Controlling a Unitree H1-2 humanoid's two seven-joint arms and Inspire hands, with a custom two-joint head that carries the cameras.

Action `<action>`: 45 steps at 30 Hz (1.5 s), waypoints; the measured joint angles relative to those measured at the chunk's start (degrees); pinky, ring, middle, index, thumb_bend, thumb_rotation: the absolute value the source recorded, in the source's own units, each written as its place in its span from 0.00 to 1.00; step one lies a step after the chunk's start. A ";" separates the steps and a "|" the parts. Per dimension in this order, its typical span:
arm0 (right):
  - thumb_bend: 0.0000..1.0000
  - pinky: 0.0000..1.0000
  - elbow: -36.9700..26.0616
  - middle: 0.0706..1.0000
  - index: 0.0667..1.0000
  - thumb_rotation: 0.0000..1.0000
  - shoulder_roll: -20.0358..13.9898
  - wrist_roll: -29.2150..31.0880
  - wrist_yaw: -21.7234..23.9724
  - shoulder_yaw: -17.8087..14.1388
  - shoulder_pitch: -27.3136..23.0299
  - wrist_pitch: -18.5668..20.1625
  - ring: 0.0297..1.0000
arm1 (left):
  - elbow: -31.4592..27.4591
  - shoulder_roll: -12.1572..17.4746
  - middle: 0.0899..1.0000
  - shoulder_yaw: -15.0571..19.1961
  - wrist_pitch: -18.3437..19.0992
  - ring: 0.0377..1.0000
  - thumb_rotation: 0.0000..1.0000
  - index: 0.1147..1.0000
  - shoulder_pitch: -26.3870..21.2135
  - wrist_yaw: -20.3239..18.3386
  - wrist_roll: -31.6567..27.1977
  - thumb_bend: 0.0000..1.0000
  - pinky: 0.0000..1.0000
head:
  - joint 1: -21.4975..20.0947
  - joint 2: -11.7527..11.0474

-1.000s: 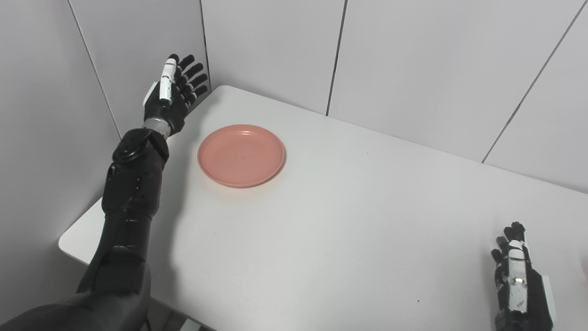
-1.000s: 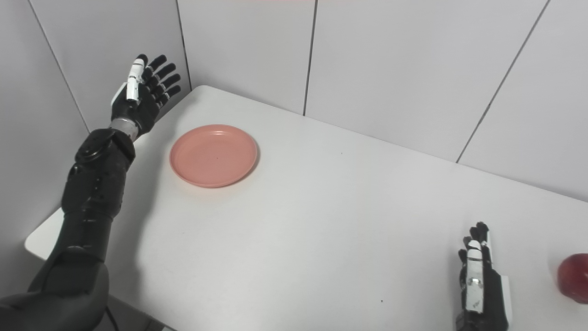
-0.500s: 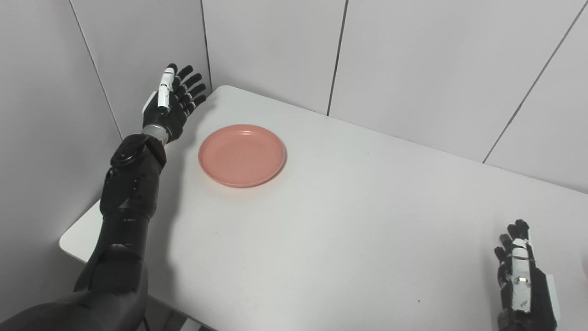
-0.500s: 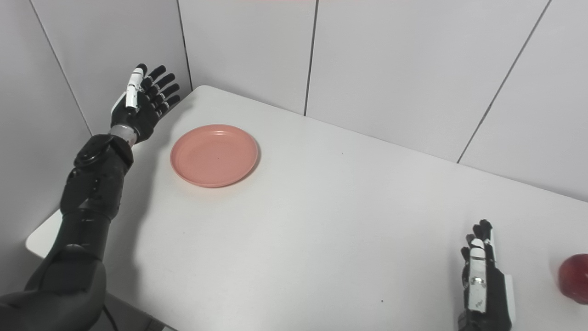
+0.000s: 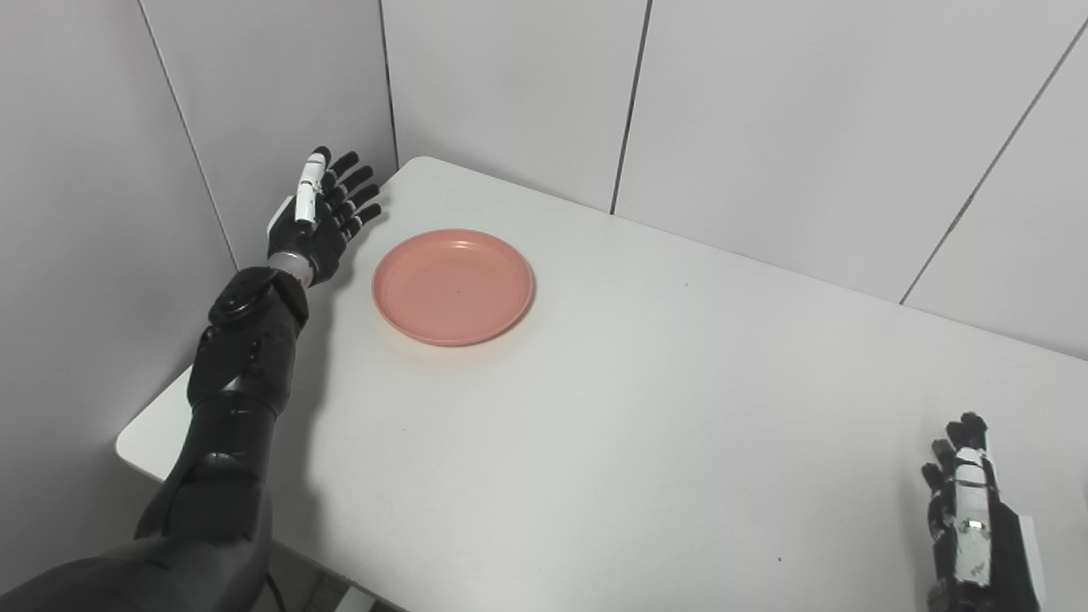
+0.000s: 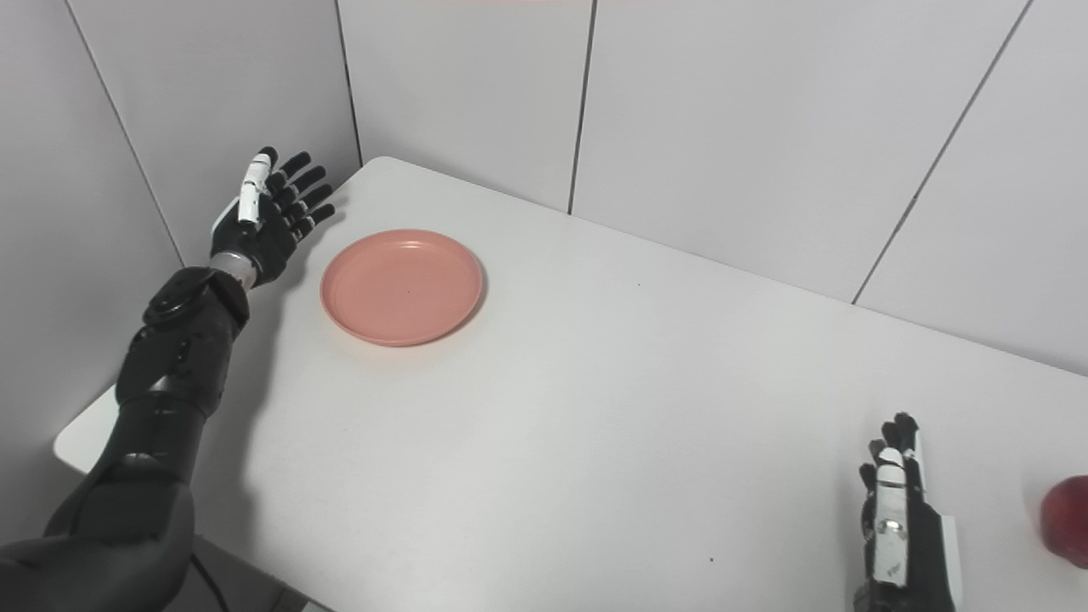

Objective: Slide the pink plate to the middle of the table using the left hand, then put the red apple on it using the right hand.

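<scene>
The left hand's fingers (image 5: pixel 353 189) are spread and hold nothing, palm turned toward the pink plate (image 5: pixel 453 286), so the left hand (image 5: pixel 319 223) stands just beside the plate's left rim without touching it. I'd guess it is held this way to come against that rim and push the plate to the right. The plate lies flat on the white table (image 5: pixel 646 408), near the far left corner and well away from the middle. Being round, it has no long axis and points nowhere; its hollow faces up, ready to take the fruit.

Over at the near right edge, the right hand (image 6: pixel 901 531) rests low with its fingers straight and apart, empty. The red apple (image 6: pixel 1067 518) sits just to its right, half cut off by the picture's edge, close enough that waiting there makes sense.
</scene>
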 measured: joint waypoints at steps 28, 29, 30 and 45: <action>0.03 1.00 -0.94 1.00 1.00 1.00 0.01 -0.38 -0.18 0.03 0.10 1.39 1.00 | 2.06 -0.41 0.87 -3.57 -4.08 0.87 1.00 0.84 2.20 -1.96 0.11 0.36 0.86 | 0.00 0.79; 0.03 1.00 -0.95 1.00 1.00 1.00 0.01 -0.38 -0.23 0.01 0.10 1.43 1.00 | 2.03 -0.46 0.87 -3.60 -4.10 0.87 1.00 0.84 2.20 -1.96 0.11 0.36 0.86 | 0.00 0.79; 0.03 1.00 -0.96 1.00 1.00 1.00 0.01 -0.36 -0.24 -0.02 0.10 1.52 1.00 | 1.94 -0.53 0.88 -3.67 -4.11 0.88 1.00 0.85 2.20 -1.95 0.11 0.36 0.87 | 0.00 0.79; 0.04 1.00 -1.19 1.00 1.00 1.00 0.01 -0.31 -0.24 -0.06 0.11 1.97 1.00 | 1.75 -1.58 0.91 -4.46 -6.18 0.91 1.00 0.89 2.37 -1.50 0.55 0.34 0.92 | -0.09 0.97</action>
